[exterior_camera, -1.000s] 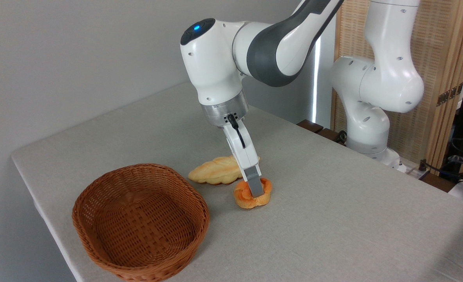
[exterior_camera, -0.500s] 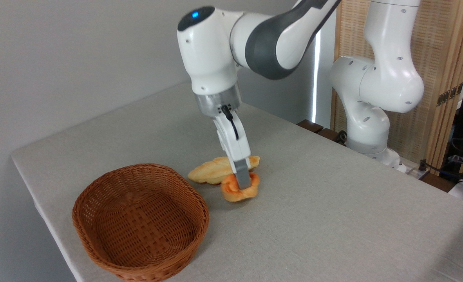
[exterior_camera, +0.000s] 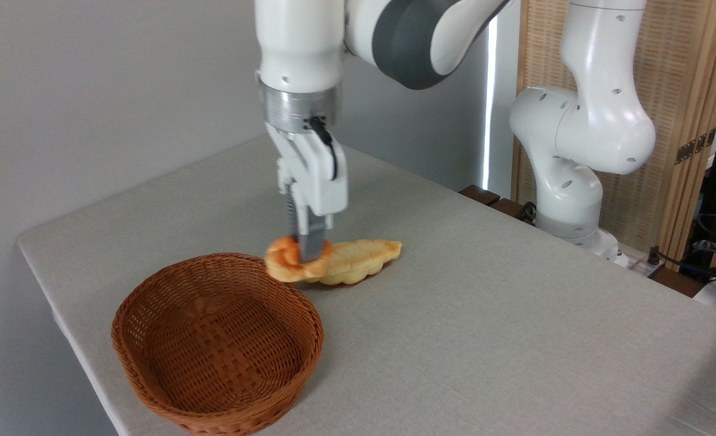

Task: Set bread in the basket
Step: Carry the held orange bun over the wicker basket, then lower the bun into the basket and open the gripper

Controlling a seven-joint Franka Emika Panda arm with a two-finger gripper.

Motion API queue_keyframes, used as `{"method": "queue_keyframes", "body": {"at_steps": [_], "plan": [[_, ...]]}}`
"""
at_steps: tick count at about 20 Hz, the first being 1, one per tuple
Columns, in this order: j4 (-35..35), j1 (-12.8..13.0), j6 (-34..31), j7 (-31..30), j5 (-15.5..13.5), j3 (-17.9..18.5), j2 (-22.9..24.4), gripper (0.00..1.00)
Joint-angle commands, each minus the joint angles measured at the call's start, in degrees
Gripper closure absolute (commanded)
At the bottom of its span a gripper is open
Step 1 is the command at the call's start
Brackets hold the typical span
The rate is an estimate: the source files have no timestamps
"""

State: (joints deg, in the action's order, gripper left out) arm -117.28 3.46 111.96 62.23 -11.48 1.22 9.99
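we see the gripper [exterior_camera: 307,245] pinching the bun [exterior_camera: 294,263], its grey fingers [exterior_camera: 311,239] closed on the knotted top. the bun hangs in the air, clear of the table [exterior_camera: 485,327], somewhat blurred, and sits in the picture just above the far rim of the basket [exterior_camera: 217,345] and in front of the left end of the loaf [exterior_camera: 358,261]. whether it touches the loaf we cannot tell.

counting outward: one bun, one loaf, one basket, one arm [exterior_camera: 358,54]. the loaf lies flat on the table just behind and right of the basket, its pointed end toward the right. the basket stands near the table's front left edge, and nothing lies in it.

the arm's wrist points straight down, the white hand vertical under a metal ring, a black cable looping on its side. above it a grey-and-white joint bends off to the upper right and out of view. the arm's base [exterior_camera: 576,151] stands at the table's far right edge, before a wooden screen [exterior_camera: 685,121].
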Motion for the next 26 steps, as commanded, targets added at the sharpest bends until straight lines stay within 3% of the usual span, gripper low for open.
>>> {"method": "queue_keyframes", "body": {"at_steps": [1, 6, 9, 13, 15, 17, 19, 26], "plan": [[8.5, 0.5, -0.5, -0.4, -4.5, 1.5, -7.4, 0.76], [11.9, 0.3, 0.4, -0.4, -4.9, 1.6, -12.5, 0.75], [11.8, 0.1, 5.5, -0.3, -4.3, 1.6, -15.5, 0.75], [11.8, 0.1, 6.4, -0.2, -4.3, 1.6, -16.2, 0.75], [11.8, 0.1, 6.4, -0.1, -3.6, 1.6, -16.3, 0.65], [11.7, 0.0, 6.2, 0.1, -0.5, 1.6, -16.4, 0.42], [11.7, 0.1, 6.1, 0.1, 1.7, 1.6, -16.4, 0.36], [11.7, 0.0, 6.1, 0.0, 1.9, 1.6, -16.4, 0.20]]}}
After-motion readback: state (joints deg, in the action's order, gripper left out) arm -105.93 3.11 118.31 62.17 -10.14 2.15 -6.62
